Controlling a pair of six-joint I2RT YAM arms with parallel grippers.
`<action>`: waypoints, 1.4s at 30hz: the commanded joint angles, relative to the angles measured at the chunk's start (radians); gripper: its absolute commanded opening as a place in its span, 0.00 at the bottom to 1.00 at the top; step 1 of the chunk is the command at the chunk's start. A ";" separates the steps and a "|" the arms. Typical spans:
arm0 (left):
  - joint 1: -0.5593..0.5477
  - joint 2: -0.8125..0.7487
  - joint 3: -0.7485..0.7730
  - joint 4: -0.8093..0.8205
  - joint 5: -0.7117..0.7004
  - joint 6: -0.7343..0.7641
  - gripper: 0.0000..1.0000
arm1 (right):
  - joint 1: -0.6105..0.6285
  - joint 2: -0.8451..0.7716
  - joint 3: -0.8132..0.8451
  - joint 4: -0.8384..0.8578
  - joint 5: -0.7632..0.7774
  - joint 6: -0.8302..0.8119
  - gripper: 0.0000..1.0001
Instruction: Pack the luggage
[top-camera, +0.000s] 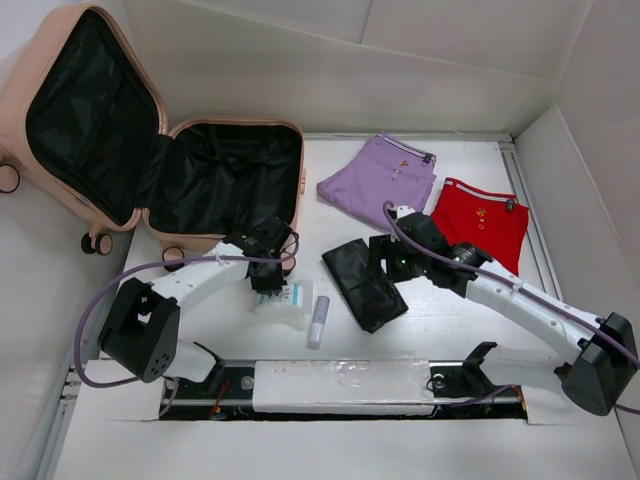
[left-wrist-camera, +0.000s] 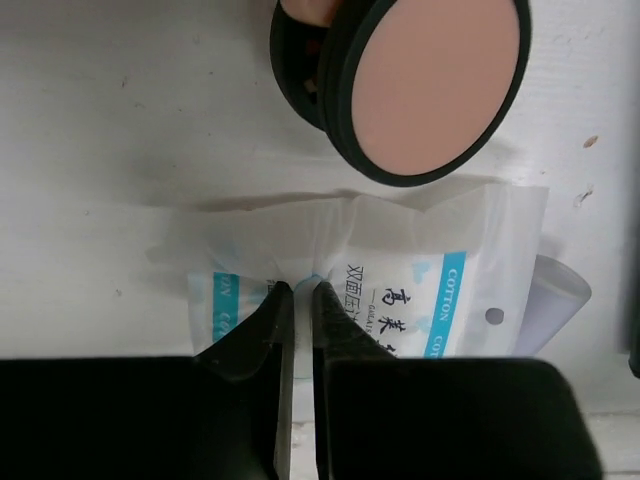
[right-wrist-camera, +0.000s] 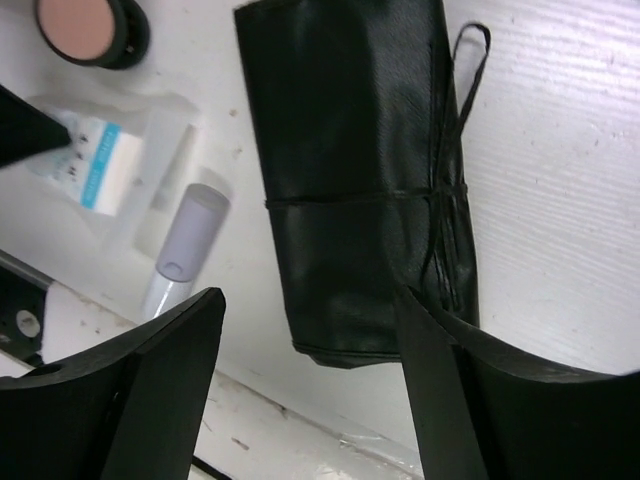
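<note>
Top external: rounded peach hard-shell luggage (top-camera: 20, 90) lies open, wheel end toward the arms, black fabric lining up. Left claw (left-wrist-camera: 297, 290) pinches a plastic packet (left-wrist-camera: 420, 270); right claw (right-wrist-camera: 308, 300) gapes apart.

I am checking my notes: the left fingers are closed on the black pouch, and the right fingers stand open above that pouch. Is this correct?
Not quite. The left fingers are closed on the white cotton-pad packet, not on the black pouch; the left wrist view shows this. The right fingers do stand open above that pouch.
</note>
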 joint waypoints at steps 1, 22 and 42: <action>-0.005 0.014 0.021 -0.006 -0.063 -0.021 0.00 | 0.006 -0.006 -0.034 0.038 0.038 0.008 0.75; 0.466 0.058 0.819 -0.075 -0.062 0.154 0.51 | -0.068 0.181 -0.109 0.121 0.009 -0.032 0.92; 0.185 -0.320 0.181 0.072 0.271 0.105 0.72 | -0.278 0.379 -0.230 0.382 -0.285 -0.078 0.02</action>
